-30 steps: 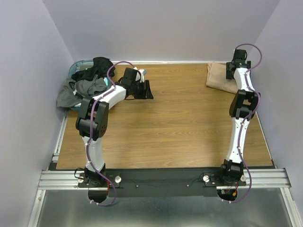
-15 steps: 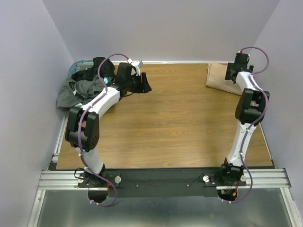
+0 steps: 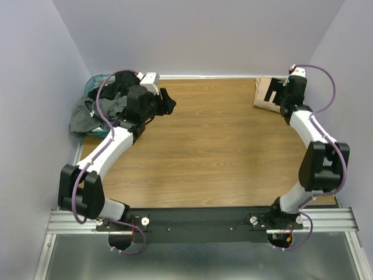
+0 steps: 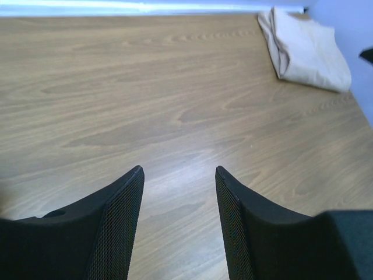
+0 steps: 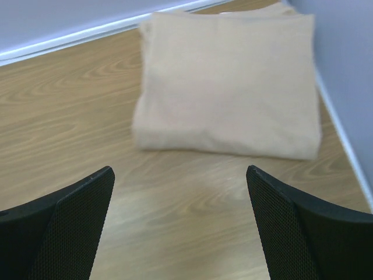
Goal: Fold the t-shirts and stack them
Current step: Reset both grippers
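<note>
Both elbows have dropped toward the near edge since a second ago. My left wrist swung back toward the far-left corner, my right wrist backed up at the far-right corner, and the right jaws stayed wide open.

Top view: left arm [image 3: 113, 143] reaches to the far left. The left jaws are parted, gripping nothing, over bare counter [image 3: 221, 146] just beside the dark t-shirts [image 3: 96, 111]. Those are heaped unfolded in and over the teal basket [image 3: 93, 81], spilling past the counter's left edge. Right arm [image 3: 315, 134] reaches to the far right. The right jaws are spread wide and empty, and overlap the folded tan t-shirt [image 3: 260, 96] from this angle. Can't tell contact here.

Left wrist: jaws apart, only wood grain between them. Tan t-shirt [image 4: 306, 49] is well across the counter [image 4: 145, 87], upper right by the wall.

Right wrist: jaws at full spread, nothing between them. Tan t-shirt [image 5: 233, 87] lies flat, folded to a rectangle, ahead of the fingertips and apart from them, with its right side along the counter [image 5: 70, 87] edge. Slightly blurred.
</note>
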Controlling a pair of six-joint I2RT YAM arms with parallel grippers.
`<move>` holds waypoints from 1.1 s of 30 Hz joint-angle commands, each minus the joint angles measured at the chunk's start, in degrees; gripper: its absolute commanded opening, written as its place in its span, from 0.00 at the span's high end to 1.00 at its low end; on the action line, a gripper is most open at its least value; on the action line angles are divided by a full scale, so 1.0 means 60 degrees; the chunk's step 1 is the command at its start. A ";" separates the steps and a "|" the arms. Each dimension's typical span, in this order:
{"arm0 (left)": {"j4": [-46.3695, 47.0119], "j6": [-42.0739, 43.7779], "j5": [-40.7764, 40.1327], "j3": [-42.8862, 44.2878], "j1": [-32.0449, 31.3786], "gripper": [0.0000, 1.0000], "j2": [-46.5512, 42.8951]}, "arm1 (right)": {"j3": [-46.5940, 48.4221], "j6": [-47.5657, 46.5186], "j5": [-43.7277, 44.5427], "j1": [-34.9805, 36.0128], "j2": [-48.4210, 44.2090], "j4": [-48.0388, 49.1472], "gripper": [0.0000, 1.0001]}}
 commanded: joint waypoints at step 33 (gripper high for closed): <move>0.1344 0.0180 -0.3104 -0.2931 0.0062 0.39 -0.4081 | -0.4225 0.1835 -0.2759 0.1931 -0.4046 -0.0010 0.00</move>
